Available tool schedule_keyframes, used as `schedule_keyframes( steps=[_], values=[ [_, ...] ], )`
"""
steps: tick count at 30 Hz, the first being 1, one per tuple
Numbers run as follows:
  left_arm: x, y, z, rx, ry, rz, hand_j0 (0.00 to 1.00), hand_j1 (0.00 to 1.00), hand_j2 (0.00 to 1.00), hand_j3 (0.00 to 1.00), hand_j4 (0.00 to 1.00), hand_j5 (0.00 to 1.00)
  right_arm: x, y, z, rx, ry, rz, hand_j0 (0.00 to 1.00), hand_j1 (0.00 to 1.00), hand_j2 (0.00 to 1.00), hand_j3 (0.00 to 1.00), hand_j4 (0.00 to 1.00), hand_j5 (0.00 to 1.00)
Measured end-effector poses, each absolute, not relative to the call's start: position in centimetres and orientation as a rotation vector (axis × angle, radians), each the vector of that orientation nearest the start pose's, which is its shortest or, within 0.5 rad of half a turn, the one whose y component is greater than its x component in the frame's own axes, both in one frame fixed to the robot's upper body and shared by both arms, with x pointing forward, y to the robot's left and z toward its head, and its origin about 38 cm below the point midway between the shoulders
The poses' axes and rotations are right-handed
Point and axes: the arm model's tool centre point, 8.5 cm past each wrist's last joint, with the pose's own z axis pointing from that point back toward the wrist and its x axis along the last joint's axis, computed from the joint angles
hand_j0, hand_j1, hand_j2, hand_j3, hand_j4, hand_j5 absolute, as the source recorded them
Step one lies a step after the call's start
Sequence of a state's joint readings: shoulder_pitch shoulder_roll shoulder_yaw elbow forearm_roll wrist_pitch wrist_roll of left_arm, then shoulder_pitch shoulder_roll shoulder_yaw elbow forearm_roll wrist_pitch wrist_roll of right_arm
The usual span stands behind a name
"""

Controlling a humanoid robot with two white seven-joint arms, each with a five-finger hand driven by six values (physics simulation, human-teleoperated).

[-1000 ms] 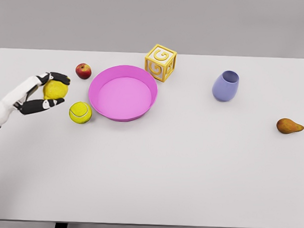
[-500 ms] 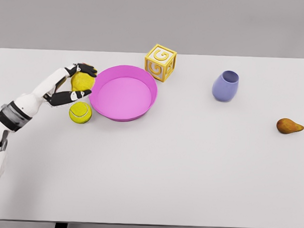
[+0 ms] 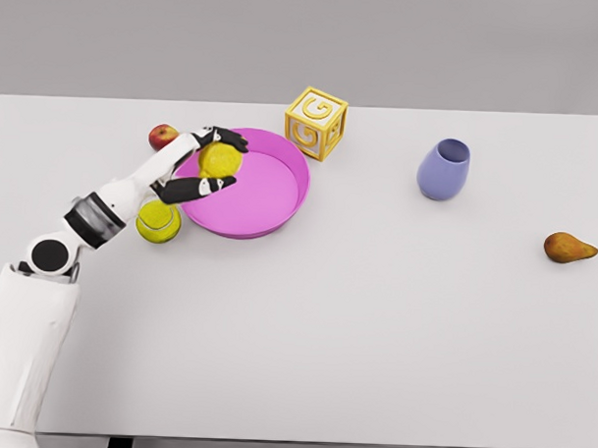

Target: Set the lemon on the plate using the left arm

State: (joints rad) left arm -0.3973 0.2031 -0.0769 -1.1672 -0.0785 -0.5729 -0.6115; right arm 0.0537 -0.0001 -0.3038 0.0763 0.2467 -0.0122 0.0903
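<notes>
The yellow lemon (image 3: 221, 160) is held in my left hand (image 3: 219, 162), whose black fingers curl around it from above and below. Hand and lemon hover over the left part of the pink plate (image 3: 270, 198), a round shallow dish left of the table's middle. My white left arm reaches in from the lower left and passes over the tennis ball. The right arm does not show.
A yellow tennis ball (image 3: 158, 222) lies just left of the plate, partly under my forearm. A red apple (image 3: 163, 136) sits behind my wrist. A yellow letter block (image 3: 316, 122) stands behind the plate, a lilac cup (image 3: 444, 169) to the right, a pear (image 3: 570, 248) far right.
My left hand has carried the lemon to the right, from left of the apple and ball to above the plate's left side. The arm has stretched further into view.
</notes>
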Motion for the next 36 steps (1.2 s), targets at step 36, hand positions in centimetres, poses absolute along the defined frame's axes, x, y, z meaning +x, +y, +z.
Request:
schedule_keyframes(
  steps=[36],
  values=[
    [38.2,32.2,19.3,-0.047,-2.013,-1.119,1.0,1.0,1.0,1.0,1.0,1.0,-5.8,-25.6,-25.8,0.022,0.109,-0.068,1.0,1.0,1.0,1.0,1.0,1.0]
  ],
)
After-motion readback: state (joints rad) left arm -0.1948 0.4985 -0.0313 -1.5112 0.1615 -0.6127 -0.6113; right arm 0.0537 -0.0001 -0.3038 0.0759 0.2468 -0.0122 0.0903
